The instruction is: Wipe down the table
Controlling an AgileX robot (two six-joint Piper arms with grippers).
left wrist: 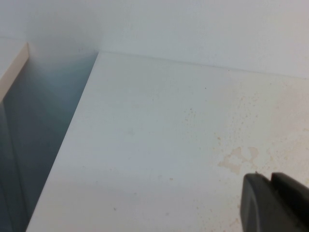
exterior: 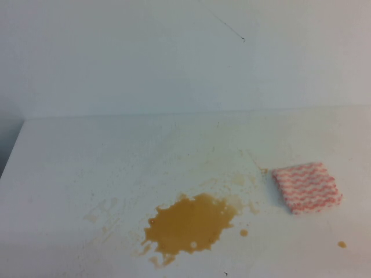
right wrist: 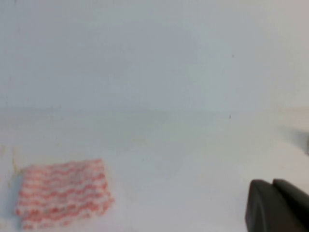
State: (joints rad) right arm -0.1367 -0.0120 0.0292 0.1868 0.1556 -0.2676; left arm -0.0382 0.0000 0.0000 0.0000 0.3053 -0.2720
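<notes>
Cloth (exterior: 307, 187), pink-and-white, folded, lies flat on the table (exterior: 87, 156) toward the robot's right side. It sits apart from the big brown spill (exterior: 188, 225), which pools nearer the middle of the front edge w/ two small drops (exterior: 244, 233) beside it. High view gives the whole layout but neither arm, so the grippers show only in the wrist cams. Right wrist view has the cloth (right wrist: 63, 193) again. The right gripper (right wrist: 273, 186) shows as a dark tip cut off at the frame corner, fingers closed tight, nothing between them, well apart from the cloth w/ bare tabletop between. The spill doesn't show there. Left wrist view has no cloth at all, just the table's far left corner, the wall (left wrist: 193, 24) and a faint dried stain (left wrist: 239, 159). The left gripper (left wrist: 271, 180) is near that stain, also clipped by the frame, fingers pressed together and holding nothing. How high either gripper sits above the tabletop is hard to make out.
</notes>
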